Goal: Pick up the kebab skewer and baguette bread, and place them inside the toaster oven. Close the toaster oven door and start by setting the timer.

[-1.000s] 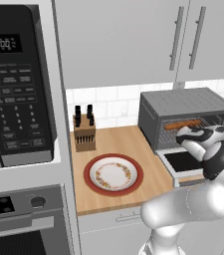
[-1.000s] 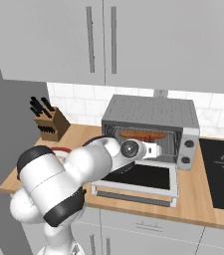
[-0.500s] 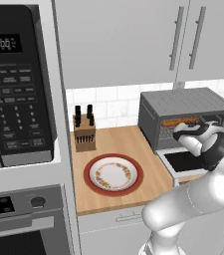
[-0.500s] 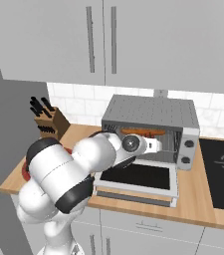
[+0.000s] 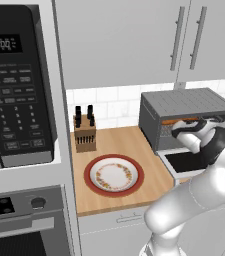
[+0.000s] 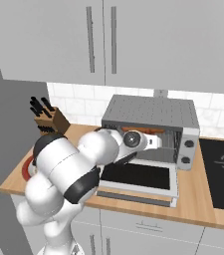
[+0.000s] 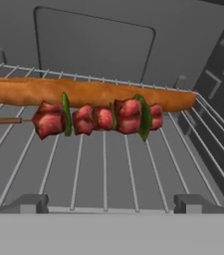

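Kebab skewer (image 7: 96,118): thin stiff stick, lumpy red meat chunks, green pepper slices; likely light, greasy at meat, best gripped on bare stick end. Lies across wire rack (image 7: 103,169) mid-depth, touching baguette bread (image 7: 88,92) behind it, toward rack's back edge.

Baguette: long, orange-brown, crusty, probably rigid, light.

Toaster oven (image 6: 153,112): grey ribbed metal; toaster oven door (image 6: 138,177) dropped flat, dark glass.

Gripper (image 6: 156,142) at oven mouth, fingers spread wide, holding nothing.

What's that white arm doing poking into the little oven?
The arm's tool is open and empty at the mouth of the toaster oven. The baguette bread and the kebab skewer lie side by side on its wire rack. The toaster oven door is down, not yet closed.
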Tool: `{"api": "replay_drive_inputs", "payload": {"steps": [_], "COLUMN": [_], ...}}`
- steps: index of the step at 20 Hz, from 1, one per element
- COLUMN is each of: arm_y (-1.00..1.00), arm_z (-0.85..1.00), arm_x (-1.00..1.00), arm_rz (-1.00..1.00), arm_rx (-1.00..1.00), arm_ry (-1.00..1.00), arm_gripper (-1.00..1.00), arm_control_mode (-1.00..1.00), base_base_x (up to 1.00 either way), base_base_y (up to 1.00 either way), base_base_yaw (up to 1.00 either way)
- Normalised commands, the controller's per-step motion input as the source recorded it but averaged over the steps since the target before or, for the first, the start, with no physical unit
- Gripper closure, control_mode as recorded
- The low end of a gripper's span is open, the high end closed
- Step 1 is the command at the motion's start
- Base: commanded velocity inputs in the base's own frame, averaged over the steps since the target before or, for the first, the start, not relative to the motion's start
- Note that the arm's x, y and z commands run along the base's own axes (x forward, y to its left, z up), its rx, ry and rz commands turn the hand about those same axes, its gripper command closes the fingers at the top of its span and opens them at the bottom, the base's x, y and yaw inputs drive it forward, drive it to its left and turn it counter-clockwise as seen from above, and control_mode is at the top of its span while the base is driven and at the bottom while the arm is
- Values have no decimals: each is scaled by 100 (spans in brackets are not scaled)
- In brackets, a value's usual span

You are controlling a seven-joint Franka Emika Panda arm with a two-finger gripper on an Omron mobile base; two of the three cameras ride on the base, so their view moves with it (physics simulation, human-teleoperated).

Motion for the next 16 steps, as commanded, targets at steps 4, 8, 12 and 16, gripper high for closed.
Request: {"api": "replay_drive_inputs", "payload": {"steps": [4,8,12,16], "arm_y": [0,0,-7,-15], "arm_z": [0,0,0,1], "arm_x": [11,-12,-46,-54], "arm_rz": [0,0,0,0], "arm_rx": [0,0,0,0], "arm_ry": [0,0,0,0], "arm_gripper": [-100,-100,-100,-100], "arm_control_mode": [-100,-100,-100,-100], "base_base_x": [0,0,0,0], "base_base_y": [0,0,0,0], "base_base_yaw": [0,0,0,0]}}
